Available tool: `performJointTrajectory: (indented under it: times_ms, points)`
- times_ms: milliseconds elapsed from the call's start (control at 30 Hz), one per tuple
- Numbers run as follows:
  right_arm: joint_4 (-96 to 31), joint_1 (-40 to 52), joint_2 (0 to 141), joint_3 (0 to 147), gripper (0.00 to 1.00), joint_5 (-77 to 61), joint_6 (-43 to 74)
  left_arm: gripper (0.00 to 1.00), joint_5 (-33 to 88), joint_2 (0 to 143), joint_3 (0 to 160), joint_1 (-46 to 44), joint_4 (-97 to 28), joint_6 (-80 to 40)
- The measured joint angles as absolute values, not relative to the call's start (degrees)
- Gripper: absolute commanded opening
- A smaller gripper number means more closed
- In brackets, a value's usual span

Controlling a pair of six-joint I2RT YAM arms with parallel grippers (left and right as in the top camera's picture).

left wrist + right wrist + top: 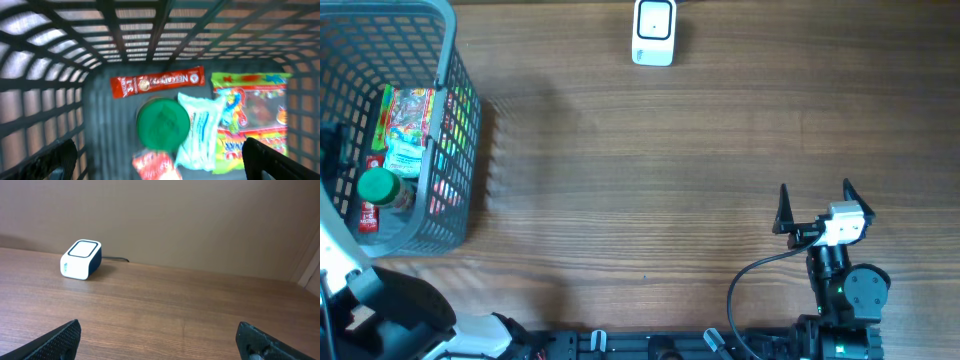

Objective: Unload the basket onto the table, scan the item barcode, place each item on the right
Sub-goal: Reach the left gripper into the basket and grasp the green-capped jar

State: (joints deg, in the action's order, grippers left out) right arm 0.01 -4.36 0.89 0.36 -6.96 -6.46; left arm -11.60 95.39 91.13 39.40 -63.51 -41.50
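Scanner: small white box with a dark-framed top window, standing at the far edge of the table, a cable leading off behind it.
Bottle: round green cap facing up, in the middle of the grey basket.
Coffee sachet: long, red, lying flat on the basket floor just beyond the cap.
Pale packet: white and light blue, crumpled, touching the cap's side.
Candy bag: bright and many-coloured, flat, beside the pale packet.
Red packet: partly visible at the cap's near side.

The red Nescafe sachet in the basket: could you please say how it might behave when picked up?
The sachet looks thin and flat, so probably light and floppy. Its plastic-looking wrapper may be slippery. Lying flat on the basket floor, it should not roll.
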Motion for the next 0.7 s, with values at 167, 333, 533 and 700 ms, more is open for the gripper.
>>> performJointTrajectory:
  times_ms: [167,333,533,700]
  points:
    - [0.01,-4.36,0.89,0.36,1.00,-6.96,-6.46,1.00,-11.73,95.85,78.30,39.38,-50.98,-40.16]
    - [0.01,-4.36,0.89,0.36,1.00,-6.96,-6.46,1.00,-11.46,96.03,74.28,38.44,-43.99,-36.71]
    - [0.01,-4.36,0.89,0.36,1.00,-6.96,-6.46,1.00,-8.84,96.97,74.28,37.21,-41.08,-35.83]
    - [0.01,-4.36,0.89,0.36,1.00,-6.96,-6.46,1.00,-8.03,102.65,74.22,37.01,-43.44,-35.83]
